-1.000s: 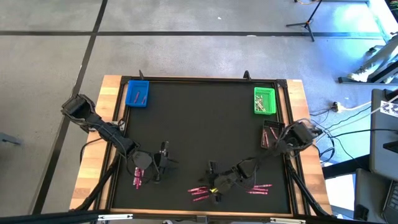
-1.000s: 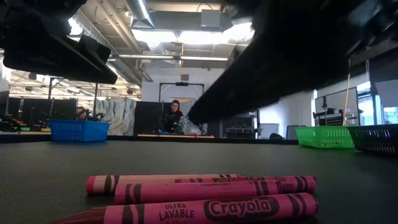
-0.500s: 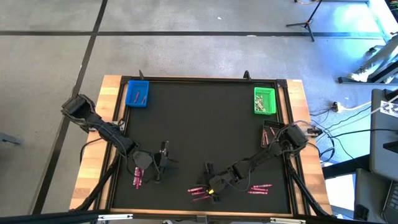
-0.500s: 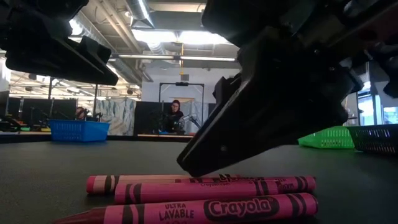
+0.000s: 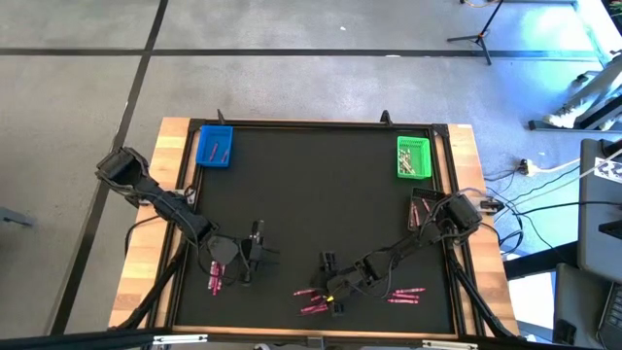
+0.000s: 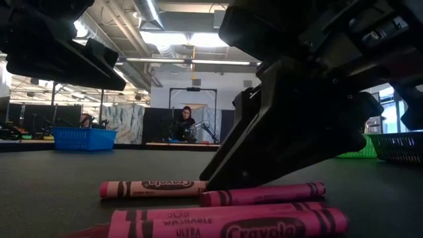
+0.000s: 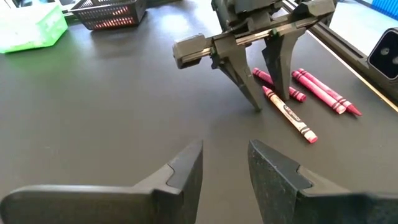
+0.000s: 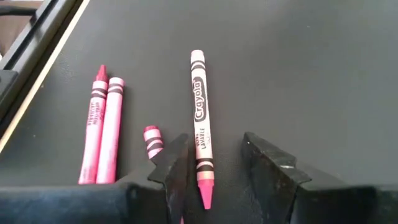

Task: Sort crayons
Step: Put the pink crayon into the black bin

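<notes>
Several pink crayons lie near the table's front edge. One crayon (image 8: 199,118) lies on the mat lengthwise between the fingers of my right gripper (image 8: 217,142), which is open and low over the mat (image 5: 332,292). Two more crayons (image 8: 102,130) lie side by side next to it. A third crayon (image 8: 152,142) is half hidden behind one finger. My left gripper (image 7: 225,155) is open with nothing between its fingers, above the mat at the front left (image 5: 260,251). My right gripper comes down slanting from the table's right side, and its fingers (image 7: 256,106) stand on either side of the crayon's pointed end (image 8: 203,180), along the crayon. The crayon lies flat on the mat. I cannot tell whether a finger touches it.
More pink crayons lie at the front left (image 5: 215,277) and front right (image 5: 406,294). A blue tray (image 5: 215,146) stands at the far left corner, a green tray (image 5: 413,157) at the far right, and a dark basket (image 5: 424,209) at the right edge. A raised frame rims the mat.
My right gripper has sunk to the mat among the crayons at the front edge, staying open. The four crayons that lay close together have come apart: two still lie side by side, and one of the others now lies between the fingers.
</notes>
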Action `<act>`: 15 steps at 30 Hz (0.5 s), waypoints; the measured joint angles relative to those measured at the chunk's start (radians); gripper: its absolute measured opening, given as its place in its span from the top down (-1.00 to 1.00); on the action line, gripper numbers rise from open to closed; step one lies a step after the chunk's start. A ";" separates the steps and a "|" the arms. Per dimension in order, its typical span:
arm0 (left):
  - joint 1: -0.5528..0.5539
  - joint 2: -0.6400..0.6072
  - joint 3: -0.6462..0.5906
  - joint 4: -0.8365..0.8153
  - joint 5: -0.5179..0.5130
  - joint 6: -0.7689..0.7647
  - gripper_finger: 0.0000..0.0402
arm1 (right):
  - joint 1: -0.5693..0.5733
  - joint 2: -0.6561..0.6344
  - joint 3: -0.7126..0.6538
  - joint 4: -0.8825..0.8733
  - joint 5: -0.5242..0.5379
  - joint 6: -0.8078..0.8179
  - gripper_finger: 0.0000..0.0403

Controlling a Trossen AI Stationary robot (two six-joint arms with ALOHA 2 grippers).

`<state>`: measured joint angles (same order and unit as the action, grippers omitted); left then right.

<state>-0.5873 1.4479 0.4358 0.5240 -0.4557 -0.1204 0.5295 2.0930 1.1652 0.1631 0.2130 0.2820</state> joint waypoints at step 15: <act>0.000 0.000 0.000 0.001 0.000 -0.003 0.41 | 0.000 0.005 0.002 -0.026 0.005 -0.005 0.93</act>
<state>-0.5873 1.4479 0.4358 0.5247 -0.4553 -0.1230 0.5297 2.0979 1.1671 0.1373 0.2183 0.2768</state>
